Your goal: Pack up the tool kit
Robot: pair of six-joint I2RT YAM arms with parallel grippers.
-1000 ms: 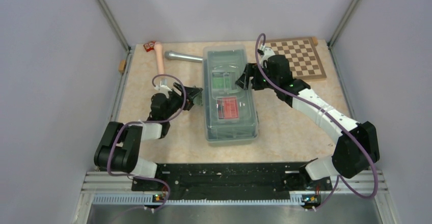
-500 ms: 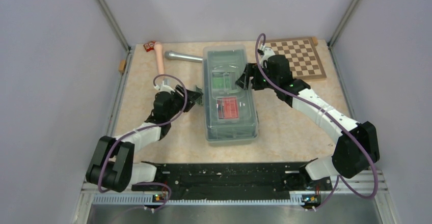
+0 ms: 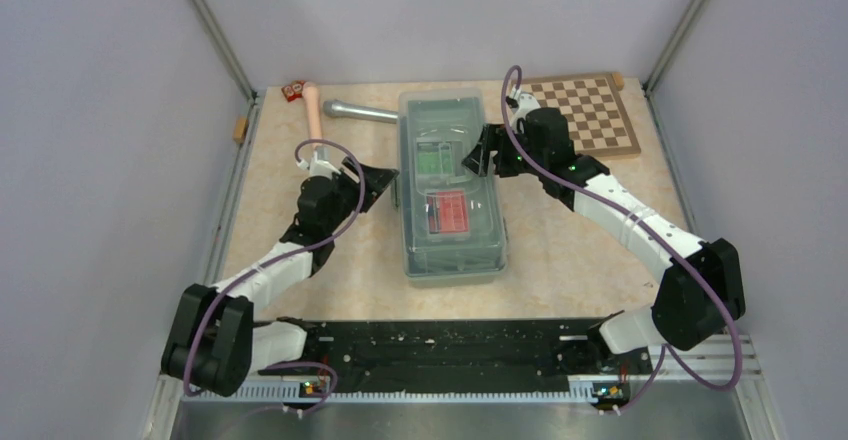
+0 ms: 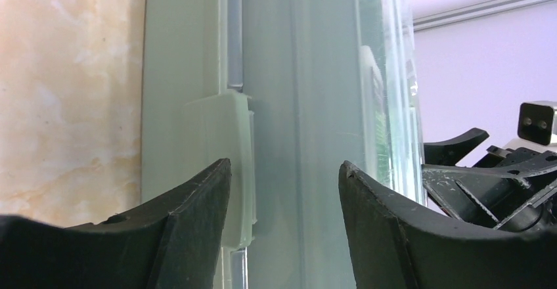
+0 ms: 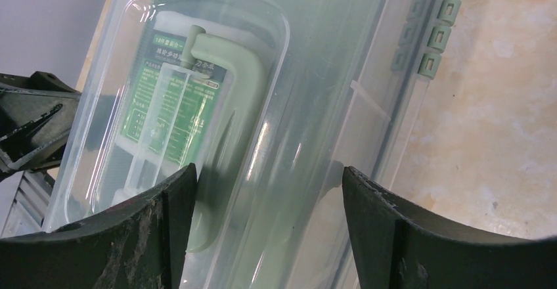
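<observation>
The tool kit (image 3: 452,190) lies in the middle of the table (image 3: 580,250) with its translucent lid (image 5: 197,105) down. A green box (image 3: 432,160) and a red box (image 3: 447,210) show through it, so the packing itself seems done. What remains is probably to fasten the lid. The left gripper (image 4: 284,171) stands at the left wall, fingers apart before the side latch (image 4: 238,164), gripping nothing. The right gripper (image 5: 269,174) hangs wide open over the lid's right edge, empty.
</observation>
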